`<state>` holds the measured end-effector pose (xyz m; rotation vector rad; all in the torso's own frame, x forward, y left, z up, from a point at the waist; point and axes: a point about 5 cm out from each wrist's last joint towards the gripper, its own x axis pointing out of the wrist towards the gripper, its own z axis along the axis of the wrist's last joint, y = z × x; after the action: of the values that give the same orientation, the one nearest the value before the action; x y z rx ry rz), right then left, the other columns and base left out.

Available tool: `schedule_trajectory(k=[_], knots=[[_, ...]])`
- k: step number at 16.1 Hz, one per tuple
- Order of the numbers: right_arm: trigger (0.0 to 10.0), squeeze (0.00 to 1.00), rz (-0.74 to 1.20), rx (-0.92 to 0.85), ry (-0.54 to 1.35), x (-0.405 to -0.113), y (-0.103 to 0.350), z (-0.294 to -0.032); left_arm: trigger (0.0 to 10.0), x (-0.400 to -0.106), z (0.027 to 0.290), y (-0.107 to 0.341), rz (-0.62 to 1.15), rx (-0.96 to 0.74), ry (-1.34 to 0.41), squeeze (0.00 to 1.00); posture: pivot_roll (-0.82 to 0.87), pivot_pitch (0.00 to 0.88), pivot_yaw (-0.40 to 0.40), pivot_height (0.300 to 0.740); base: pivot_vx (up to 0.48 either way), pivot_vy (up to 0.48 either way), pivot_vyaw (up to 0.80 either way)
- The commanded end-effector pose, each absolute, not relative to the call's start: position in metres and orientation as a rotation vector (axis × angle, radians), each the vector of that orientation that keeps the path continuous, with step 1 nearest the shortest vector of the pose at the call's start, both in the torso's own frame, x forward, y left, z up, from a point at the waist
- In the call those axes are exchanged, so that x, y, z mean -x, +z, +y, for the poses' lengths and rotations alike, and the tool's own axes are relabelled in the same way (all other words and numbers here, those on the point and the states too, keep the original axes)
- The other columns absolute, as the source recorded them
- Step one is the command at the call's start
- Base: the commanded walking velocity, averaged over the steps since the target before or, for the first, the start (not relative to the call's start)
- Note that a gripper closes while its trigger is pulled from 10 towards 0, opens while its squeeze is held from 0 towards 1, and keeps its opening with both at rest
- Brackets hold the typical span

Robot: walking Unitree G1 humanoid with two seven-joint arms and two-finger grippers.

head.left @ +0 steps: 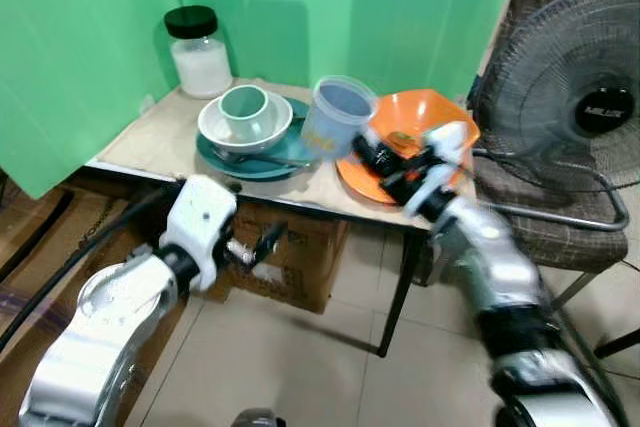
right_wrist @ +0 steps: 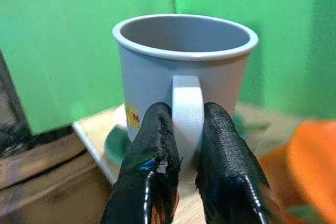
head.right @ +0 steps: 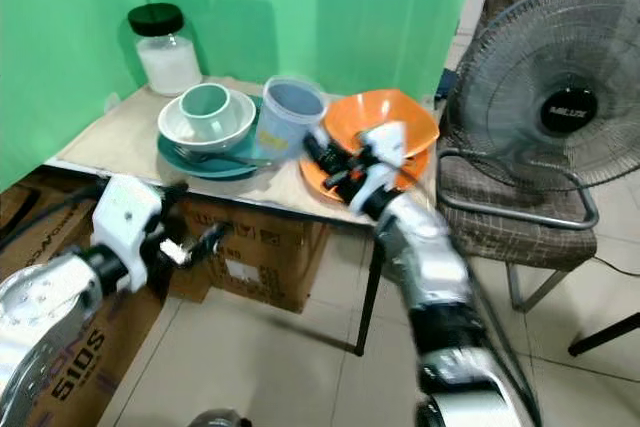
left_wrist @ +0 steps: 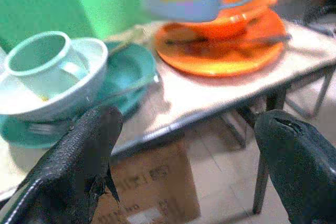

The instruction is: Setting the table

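Note:
My right gripper (right_wrist: 186,111) is shut on the handle of a pale blue mug (head.left: 338,115), holding it upright in the air above the table (head.left: 160,132). The mug hangs between a teal plate (head.left: 290,155) and an orange plate (head.left: 358,183). The teal plate carries a white bowl (head.left: 215,129) with a teal cup (head.left: 245,107) inside it. An orange bowl (head.left: 420,117) rests on the orange plate. My left gripper (head.left: 265,242) is open, in front of the table's front edge, with nothing between its fingers (left_wrist: 94,145).
A white jar (head.left: 200,52) with a black lid stands at the table's back left. A standing fan (head.left: 590,97) and a chair (head.left: 560,232) are close on the right. Cardboard boxes (head.left: 300,262) sit under the table on the tiled floor.

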<state>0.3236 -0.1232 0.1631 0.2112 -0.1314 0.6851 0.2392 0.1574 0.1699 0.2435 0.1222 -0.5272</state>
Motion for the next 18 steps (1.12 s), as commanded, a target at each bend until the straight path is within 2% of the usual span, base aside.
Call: schedule_trajectory(k=[1,2,3,5,7,9,10,12,13,15,18], knots=[[0.0,0.00,-0.201,-0.216,0.611,-0.317,0.187,-0.136,10.0,-0.246,0.161,0.176,0.107,-0.232,-0.422,0.00,0.15,0.000,0.000,0.740,0.000,0.000,0.00],[1.2,0.00,-0.207,-0.206,0.561,-0.311,0.193,-0.144,10.0,-0.251,0.163,0.175,0.121,-0.221,-0.357,0.00,0.15,0.000,0.002,0.740,0.000,0.000,0.00],[10.0,0.00,-0.186,-0.184,0.514,-0.301,0.197,-0.148,10.0,-0.257,0.165,0.174,0.103,-0.221,-0.282,0.00,0.14,0.000,0.003,0.740,0.000,0.000,0.00],[10.0,0.00,-0.154,-0.093,0.408,-0.285,0.199,-0.157,10.0,-0.263,0.157,0.179,0.024,-0.204,-0.211,0.00,0.12,0.000,0.002,0.740,0.000,0.000,0.00],[10.0,0.00,-0.141,-0.084,0.328,-0.278,0.199,-0.163,10.0,-0.263,0.150,0.180,0.000,-0.166,-0.207,0.00,0.10,0.000,0.009,0.740,0.000,0.000,0.00],[10.0,0.00,-0.135,-0.109,0.212,-0.273,0.201,-0.169,10.0,-0.265,0.145,0.182,-0.032,-0.127,-0.196,0.00,0.10,0.000,0.005,0.740,0.000,0.000,-0.70],[10.0,0.00,-0.131,-0.109,0.196,-0.272,0.203,-0.170,10.0,-0.265,0.145,0.183,-0.033,-0.114,-0.194,0.02,0.10,0.000,0.005,0.740,0.000,0.000,-0.80],[10.0,0.00,-0.103,-0.089,0.178,-0.273,0.203,-0.168,10.0,-0.269,0.147,0.183,-0.052,-0.117,-0.159,0.00,0.10,0.000,0.001,0.740,0.000,0.000,-0.80],[10.0,0.00,-0.085,-0.105,0.172,-0.272,0.202,-0.165,10.0,-0.267,0.142,0.181,-0.014,-0.096,-0.280,0.00,0.10,0.000,0.000,0.740,0.000,0.000,-0.80],[10.0,0.00,-0.057,-0.133,0.163,-0.268,0.198,-0.166,10.0,-0.268,0.140,0.181,-0.025,-0.147,-0.331,0.00,0.10,0.000,0.001,0.740,0.000,0.000,-0.80],[10.0,0.00,-0.002,-0.169,0.139,-0.263,0.188,-0.168,10.0,-0.277,0.147,0.179,-0.016,-0.183,-0.259,0.00,0.13,0.000,-0.017,0.740,0.000,0.000,-0.80]])
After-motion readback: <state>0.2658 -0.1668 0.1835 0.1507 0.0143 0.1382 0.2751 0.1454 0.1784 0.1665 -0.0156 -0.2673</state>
